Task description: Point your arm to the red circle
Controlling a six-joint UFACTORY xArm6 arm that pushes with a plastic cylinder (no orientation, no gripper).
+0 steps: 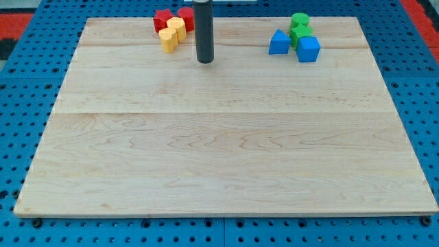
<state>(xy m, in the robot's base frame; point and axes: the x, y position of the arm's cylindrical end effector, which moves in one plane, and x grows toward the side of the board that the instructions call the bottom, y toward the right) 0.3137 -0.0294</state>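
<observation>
My tip [205, 61] sits on the wooden board near the view's top, left of centre. The red circle block [187, 16] lies up and to the left of the tip, partly hidden by the rod. A second red block [162, 18] of unclear shape sits to its left. Two yellow blocks [176, 28] [168, 40] lie just below the red ones, to the left of the tip.
At the view's top right a cluster holds a blue triangle [278, 43], a blue cube [309, 49] and two green blocks [300, 20] [298, 33]. The wooden board [219, 151] rests on a blue perforated table.
</observation>
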